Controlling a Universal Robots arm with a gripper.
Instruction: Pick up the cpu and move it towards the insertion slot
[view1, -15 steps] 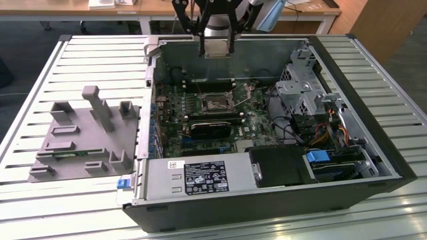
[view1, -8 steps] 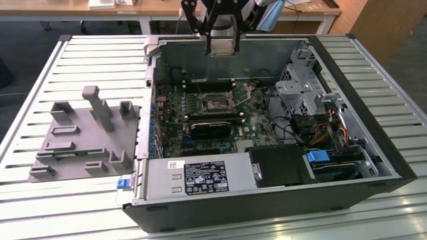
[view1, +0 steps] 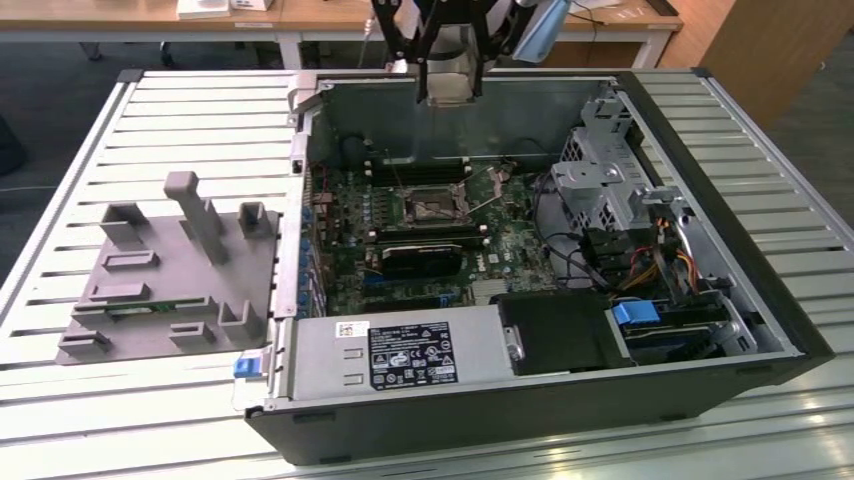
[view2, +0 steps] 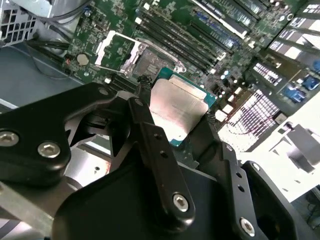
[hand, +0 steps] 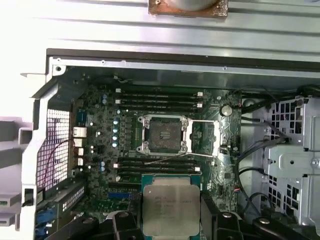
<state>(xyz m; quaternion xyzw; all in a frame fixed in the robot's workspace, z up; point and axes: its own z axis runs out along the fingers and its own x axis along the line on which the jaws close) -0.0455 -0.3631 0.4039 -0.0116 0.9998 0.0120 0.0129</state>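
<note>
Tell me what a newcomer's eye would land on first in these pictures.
The shiny silver cpu clamped between the gripper fingers draws the eye first in both wrist views, held in the air above the green motherboard. Next comes the insertion slot, its metal frame open and its dark centre bare, at the middle of the board. In the exterior view, the open computer case dominates, with a grey fixture to its left.

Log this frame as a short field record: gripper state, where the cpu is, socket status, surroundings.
gripper: shut on the cpu, above the open computer case
cpu: gripped at two opposite edges, metal top showing in both wrist views, clear of the board
insertion slot: empty, retention frame swung open beside it
motherboard: flat inside the case
grey fixture: on the table at the exterior view's left
</note>
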